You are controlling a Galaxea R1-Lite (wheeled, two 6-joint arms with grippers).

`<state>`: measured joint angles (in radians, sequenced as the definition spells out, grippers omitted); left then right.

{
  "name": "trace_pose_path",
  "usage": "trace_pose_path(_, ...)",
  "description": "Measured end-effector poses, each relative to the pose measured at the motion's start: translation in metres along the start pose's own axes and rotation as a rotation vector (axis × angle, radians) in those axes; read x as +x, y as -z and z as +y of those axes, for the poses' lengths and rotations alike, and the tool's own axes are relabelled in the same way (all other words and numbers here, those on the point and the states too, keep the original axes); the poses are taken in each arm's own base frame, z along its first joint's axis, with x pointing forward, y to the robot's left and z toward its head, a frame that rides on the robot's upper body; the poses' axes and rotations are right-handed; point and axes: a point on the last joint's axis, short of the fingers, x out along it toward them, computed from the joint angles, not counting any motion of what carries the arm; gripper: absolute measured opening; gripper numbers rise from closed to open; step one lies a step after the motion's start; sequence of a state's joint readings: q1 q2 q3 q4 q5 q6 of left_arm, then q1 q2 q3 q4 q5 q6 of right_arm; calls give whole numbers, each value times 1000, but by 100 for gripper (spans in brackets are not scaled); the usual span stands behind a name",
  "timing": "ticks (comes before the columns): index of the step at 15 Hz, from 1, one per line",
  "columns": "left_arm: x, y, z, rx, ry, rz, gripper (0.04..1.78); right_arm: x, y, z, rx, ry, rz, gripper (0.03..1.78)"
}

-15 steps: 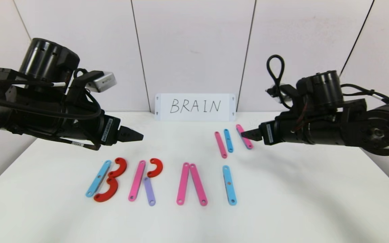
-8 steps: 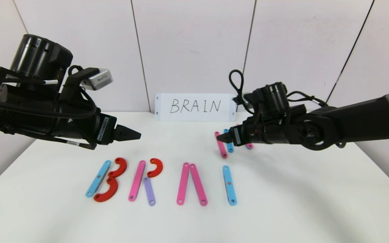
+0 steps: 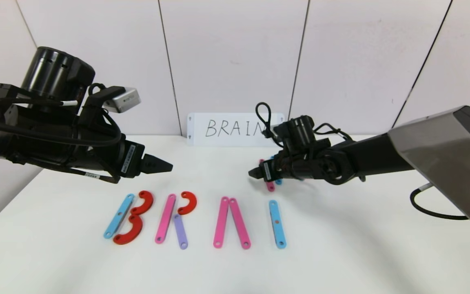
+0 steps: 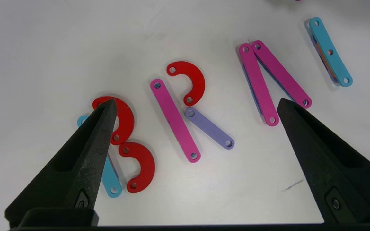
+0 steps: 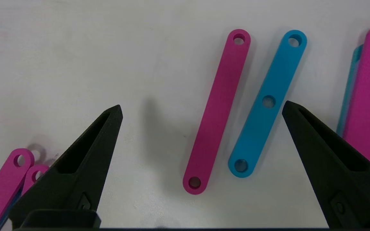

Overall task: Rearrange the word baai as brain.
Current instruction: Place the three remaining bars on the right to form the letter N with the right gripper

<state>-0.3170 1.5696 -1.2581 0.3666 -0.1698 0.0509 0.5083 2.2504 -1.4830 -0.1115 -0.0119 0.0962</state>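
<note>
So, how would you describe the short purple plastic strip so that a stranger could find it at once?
Start at the white card reading BRAIN, then come forward to the row of flat plastic letters. In the second letter, the short purple strip forms the slanted leg below the red curved piece. It is the only purple piece.

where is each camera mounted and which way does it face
Head view: on the robot's head, looking forward and down at the table, the word, the white card; both arms show.
Left wrist view: on the left arm, looking down past the open left tool at the word.
Right wrist view: on the right arm, looking down past the open right tool at spare strips.
Shared: the left wrist and head views both show the red curved pieces.
</note>
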Motion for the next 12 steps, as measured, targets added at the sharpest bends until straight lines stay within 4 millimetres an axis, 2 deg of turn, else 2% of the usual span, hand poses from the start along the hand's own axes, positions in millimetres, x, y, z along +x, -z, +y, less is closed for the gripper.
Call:
trace_pose_path(6, 3, 1, 0, 0, 4, 8, 174, 24, 6, 6, -9, 19, 10, 174)
trace_pose_path(12, 5, 1, -1, 2, 8, 15, 174, 31, 9, 10, -12, 20, 17, 174)
